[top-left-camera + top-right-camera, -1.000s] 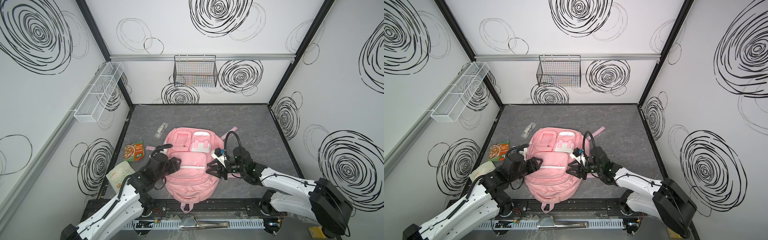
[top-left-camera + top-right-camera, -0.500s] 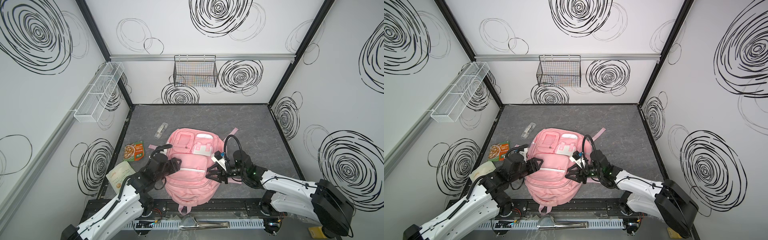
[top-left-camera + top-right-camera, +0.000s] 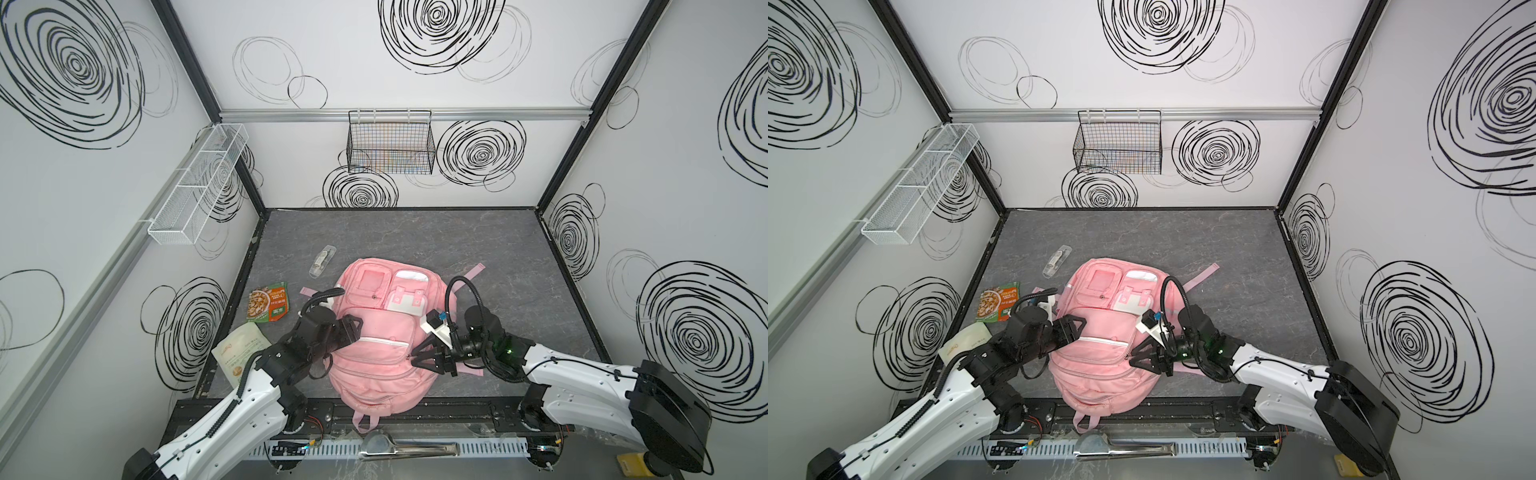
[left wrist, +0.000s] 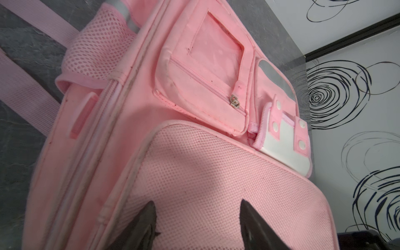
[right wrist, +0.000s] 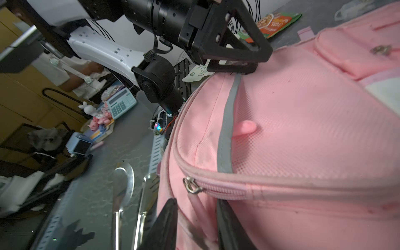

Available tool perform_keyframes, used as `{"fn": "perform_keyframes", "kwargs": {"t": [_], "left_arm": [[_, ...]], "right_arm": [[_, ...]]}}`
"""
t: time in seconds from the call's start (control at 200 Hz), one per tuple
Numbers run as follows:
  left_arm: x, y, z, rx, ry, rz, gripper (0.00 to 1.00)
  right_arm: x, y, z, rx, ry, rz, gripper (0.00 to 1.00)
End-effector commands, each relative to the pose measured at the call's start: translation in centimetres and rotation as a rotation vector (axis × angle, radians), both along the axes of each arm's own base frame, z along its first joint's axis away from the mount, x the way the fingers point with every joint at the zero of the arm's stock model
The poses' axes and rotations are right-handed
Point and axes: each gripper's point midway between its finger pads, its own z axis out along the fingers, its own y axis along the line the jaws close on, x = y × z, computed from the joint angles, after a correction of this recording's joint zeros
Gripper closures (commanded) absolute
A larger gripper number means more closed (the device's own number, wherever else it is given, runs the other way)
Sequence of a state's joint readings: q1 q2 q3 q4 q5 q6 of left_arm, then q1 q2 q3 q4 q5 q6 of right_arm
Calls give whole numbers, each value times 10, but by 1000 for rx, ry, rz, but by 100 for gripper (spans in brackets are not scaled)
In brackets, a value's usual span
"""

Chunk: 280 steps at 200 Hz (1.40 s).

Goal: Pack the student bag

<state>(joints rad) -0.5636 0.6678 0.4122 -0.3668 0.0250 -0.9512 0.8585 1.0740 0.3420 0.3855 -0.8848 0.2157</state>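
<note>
White swirl-patterned walls (image 3: 374, 83), grey marbled floor (image 3: 478, 241), black wire basket (image 3: 390, 149)

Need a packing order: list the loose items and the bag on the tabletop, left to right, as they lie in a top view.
cream-white pouch → orange-and-green food packet → small clear plastic packet → pink student bag
</note>
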Motion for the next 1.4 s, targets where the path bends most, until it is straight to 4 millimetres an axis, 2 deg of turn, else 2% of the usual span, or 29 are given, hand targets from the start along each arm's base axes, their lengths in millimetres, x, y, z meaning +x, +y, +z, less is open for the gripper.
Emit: {"fn": "perform_keyframes", "kwargs": {"t": [0.0, 0.11, 0.225, 0.3, 0.43, 0.575, 0.74, 0.815, 0.905, 1.041, 1.206, 1.316, 1.396], "left_arm": [[-7, 9, -20, 36, 60, 26, 35], [-6, 11, -20, 39, 58, 32, 35], [-5, 11, -19, 36, 54, 34, 35], [-5, 11, -18, 36, 54, 37, 35], [-5, 12, -18, 35, 52, 39, 35], [-4, 13, -17, 32, 47, 49, 35], [-1, 14, -11, 27, 27, 60, 35], [3, 13, -5, 23, 10, 59, 35], [10, 12, 4, 26, -18, 59, 35], [28, 6, 24, 42, -76, 45, 35], [52, -7, 53, 71, -159, -3, 35], [64, -15, 61, 69, -188, -22, 35], [66, -25, 57, 44, -182, -47, 35]], "right_arm": [[-7, -1, -2, 4, 0, 28, 74], [-6, 0, -1, 10, 3, 30, 79], [-4, 3, -1, 8, 6, 25, 71], [-4, 4, -2, 4, 6, 21, 60], [-4, 8, -4, -9, -4, 16, 58], [-3, 12, -11, -51, -20, -1, 63], [16, 10, -22, -134, -65, -108, 81], [27, 6, -22, -160, -87, -174, 92], [43, -1, -16, -166, -110, -251, 100], [73, -20, 0, -150, -102, -391, 100], [111, -60, 20, -85, -35, -576, 100], [115, -74, 34, 4, 2, -573, 100], [114, -77, 39, 41, 47, -531, 100]]}}
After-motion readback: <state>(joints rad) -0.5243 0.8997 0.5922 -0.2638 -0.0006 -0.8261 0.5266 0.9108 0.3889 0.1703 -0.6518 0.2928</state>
